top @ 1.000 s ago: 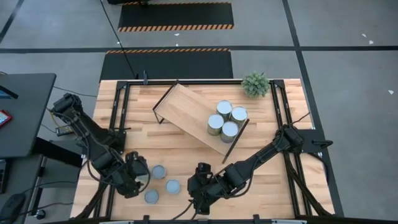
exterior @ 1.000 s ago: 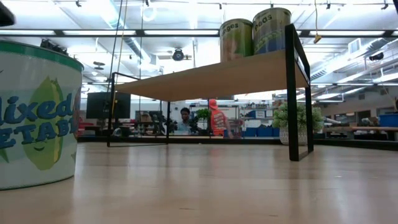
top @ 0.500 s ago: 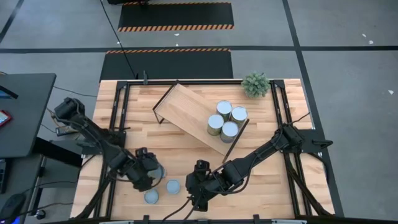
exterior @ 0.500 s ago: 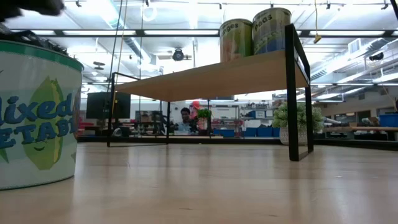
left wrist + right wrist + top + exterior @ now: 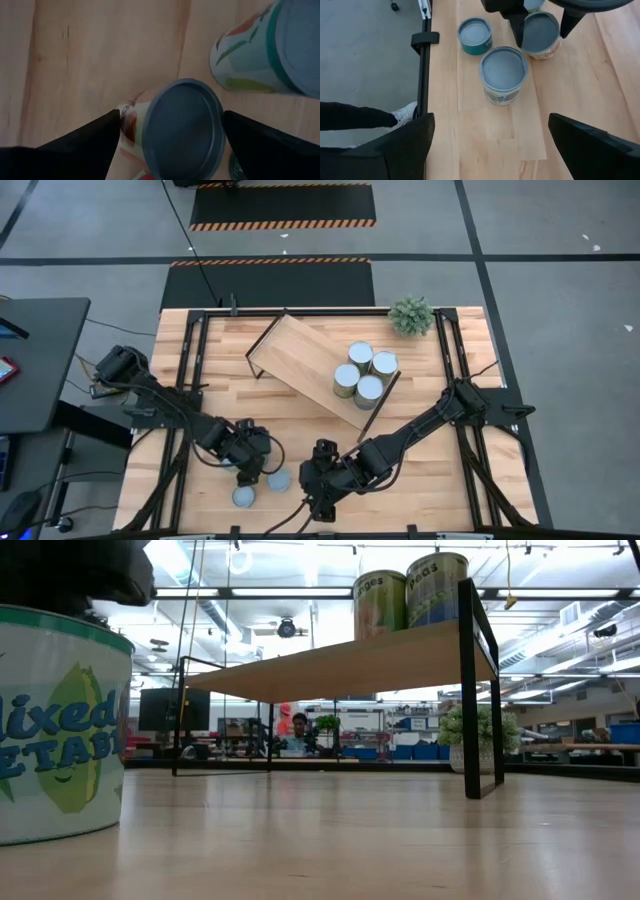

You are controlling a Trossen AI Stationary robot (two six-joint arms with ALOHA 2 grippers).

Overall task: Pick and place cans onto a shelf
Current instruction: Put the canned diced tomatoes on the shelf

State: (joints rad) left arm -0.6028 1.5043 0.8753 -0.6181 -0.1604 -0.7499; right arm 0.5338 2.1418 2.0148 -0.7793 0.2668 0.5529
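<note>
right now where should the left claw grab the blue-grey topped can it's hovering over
Probably by its curved sides, coming straight down from above. The small upright metal can with the blue-grey round top stands on the wooden tabletop, and the left claw is open with one finger on each side of it. Another blue-grey topped can stands close by, so a sideways approach looks crowded.
</note>
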